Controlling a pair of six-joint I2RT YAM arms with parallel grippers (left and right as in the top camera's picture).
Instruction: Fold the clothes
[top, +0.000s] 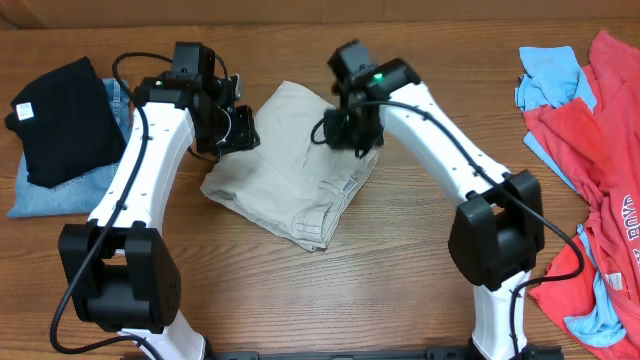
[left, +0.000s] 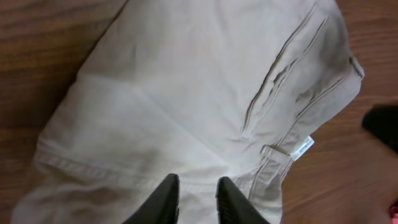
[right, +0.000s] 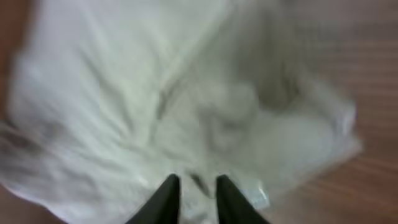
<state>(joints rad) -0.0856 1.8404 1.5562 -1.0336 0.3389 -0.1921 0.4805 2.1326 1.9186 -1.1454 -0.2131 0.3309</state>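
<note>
While folded into a compact bundle at mid-worktop, pale beige cotton trousers between 2 grippers: left gripper and right gripper above opposite edges, jaws slightly apart, gripping nothing; long axis diagonal, equally near.

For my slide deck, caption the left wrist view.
Left fingers poised over folded beige trousers, small label at the waistband, on a wooden table.
</note>
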